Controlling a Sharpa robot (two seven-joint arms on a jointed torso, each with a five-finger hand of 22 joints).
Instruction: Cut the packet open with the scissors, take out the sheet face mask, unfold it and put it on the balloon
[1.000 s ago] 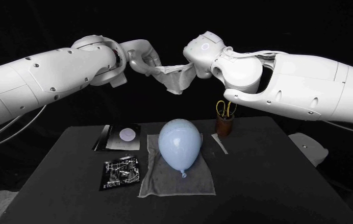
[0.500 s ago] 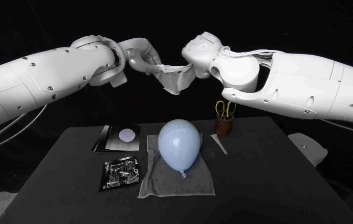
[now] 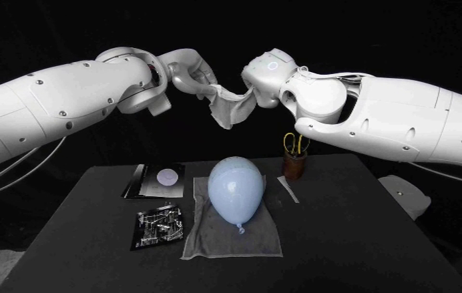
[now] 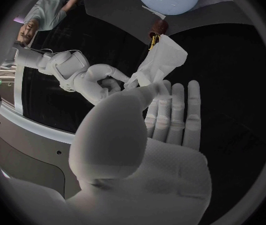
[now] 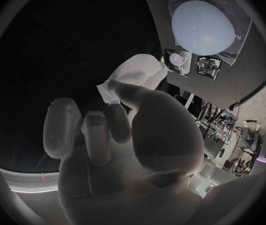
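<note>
Scissors (image 3: pixel 294 141) stand handles-up in a brown cup (image 3: pixel 294 164) at the worktop's (image 3: pixel 366 239) far edge, near the pale blue balloon (image 3: pixel 236 189), which lies on a grey cloth (image 3: pixel 207 239). High above the balloon, the left hand (image 3: pixel 193 73) and right hand (image 3: pixel 265 73) each pinch an edge of the sheet face mask (image 3: pixel 229 106) in their fingers. It sags crumpled between them.

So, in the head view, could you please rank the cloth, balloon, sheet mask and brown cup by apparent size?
1. grey cloth, largest
2. balloon
3. sheet mask, bunched and held in the air, so its rank is unsure
4. brown cup, smallest
</note>
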